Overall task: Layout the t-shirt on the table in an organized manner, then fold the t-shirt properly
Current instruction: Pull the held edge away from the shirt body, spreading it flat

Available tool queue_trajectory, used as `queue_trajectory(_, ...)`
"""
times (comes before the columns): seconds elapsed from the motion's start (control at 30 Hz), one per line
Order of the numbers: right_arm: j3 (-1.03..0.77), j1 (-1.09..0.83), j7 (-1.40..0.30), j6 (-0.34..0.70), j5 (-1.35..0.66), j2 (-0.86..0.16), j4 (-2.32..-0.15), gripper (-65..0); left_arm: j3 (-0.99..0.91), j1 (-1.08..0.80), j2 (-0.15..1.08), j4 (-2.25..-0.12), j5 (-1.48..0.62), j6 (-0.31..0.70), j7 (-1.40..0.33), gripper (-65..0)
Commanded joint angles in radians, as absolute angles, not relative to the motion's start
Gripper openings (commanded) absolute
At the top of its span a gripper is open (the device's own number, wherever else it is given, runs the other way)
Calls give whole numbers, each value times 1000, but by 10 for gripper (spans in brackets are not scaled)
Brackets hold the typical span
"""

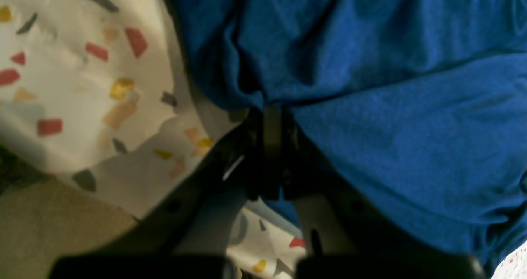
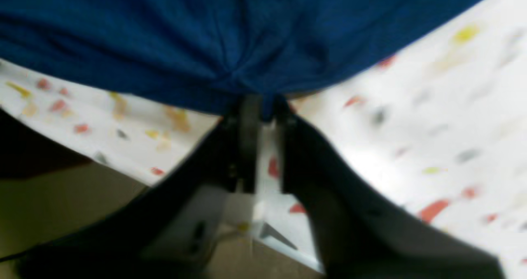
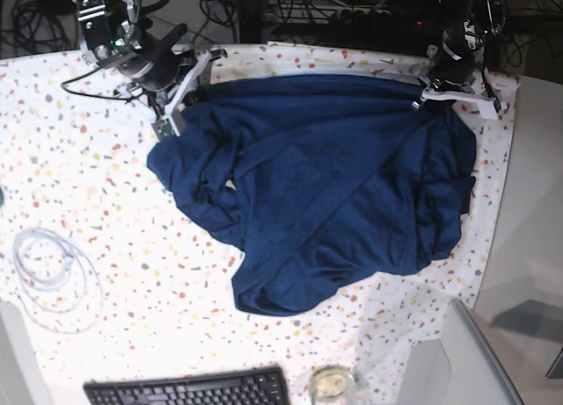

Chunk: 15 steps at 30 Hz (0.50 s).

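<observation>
- The t-shirt (image 3: 321, 189) sprawls over the middle and right of the table (image 3: 106, 202).
- Left of the t-shirt, bare cloth.
- Further left, a cable coil (image 3: 53, 277) lies in the way.
- Below the t-shirt, a keyboard (image 3: 186, 389) and a glass (image 3: 331, 385) block the table's edge.

Blurry view here: navy t-shirt (image 2: 230, 36) fills the top of the frame, bunched at centre between the right gripper (image 2: 263, 106) jaws, slightly parted, speckled table (image 2: 432, 118) beneath.

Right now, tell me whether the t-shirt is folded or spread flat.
Neither: the t-shirt lies crumpled on the table, with heavy wrinkles, overlapping layers and a ragged outline; its top edge is stretched between the two arms.
</observation>
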<state>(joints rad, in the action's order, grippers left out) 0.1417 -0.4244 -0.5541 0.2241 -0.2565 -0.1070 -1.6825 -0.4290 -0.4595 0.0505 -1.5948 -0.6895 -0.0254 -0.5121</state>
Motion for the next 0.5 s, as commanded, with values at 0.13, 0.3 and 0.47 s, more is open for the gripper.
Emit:
queue_trajectory(0.13,130,-397,-538,232,-260,-108,-1816,-230,-433,-463,58,-1613,-697,-19,-492,-650)
queue_trajectory(0.3,51,-156,-598,232,-260,-105,-1678,-125,-433,-467,58,-1613,-697,-19,-492,-650)
queue_trajectory(0.47,42,76,-687,232,-260,-110,-1406,-144,-433,-467,58,-1612,-697,-19,-492,-650)
